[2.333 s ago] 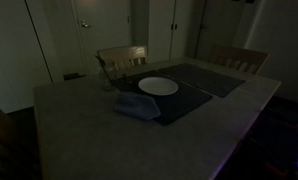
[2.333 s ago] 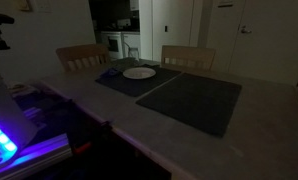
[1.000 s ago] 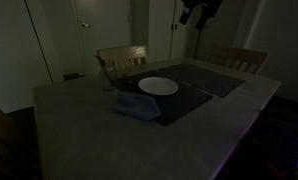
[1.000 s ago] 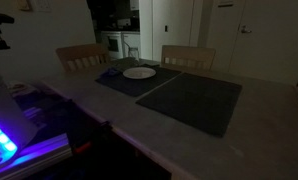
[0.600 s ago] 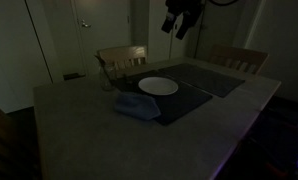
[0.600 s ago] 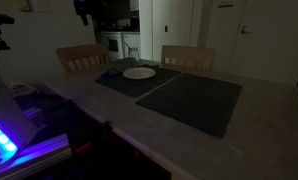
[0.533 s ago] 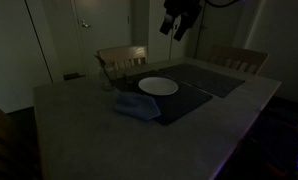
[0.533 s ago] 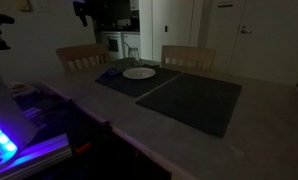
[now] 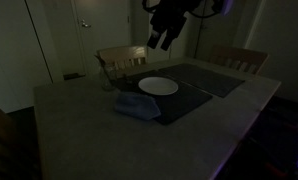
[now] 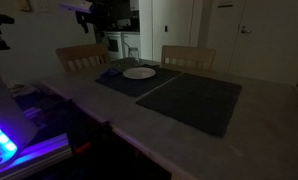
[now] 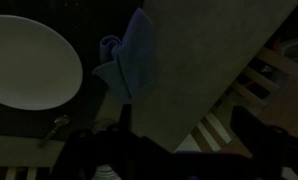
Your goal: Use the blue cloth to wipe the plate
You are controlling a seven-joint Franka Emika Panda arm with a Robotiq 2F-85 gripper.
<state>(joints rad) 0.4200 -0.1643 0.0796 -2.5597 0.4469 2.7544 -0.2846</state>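
- The end effector (image 9: 160, 40) hangs high above the table (image 9: 79, 125), jaws spread wide, holding nothing.
- The blue cloth (image 9: 137, 106) lies crumpled across a dark placemat's (image 9: 186, 100) edge, just beside the plate (image 9: 158, 86).

Plate (image 9: 158, 86) on placemat (image 9: 187, 100); cloth (image 9: 135, 107) just beside plate; hand (image 9: 161, 44) high above both.

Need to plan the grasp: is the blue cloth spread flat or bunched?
Bunched: the blue cloth lies in rumpled folds beside the plate.
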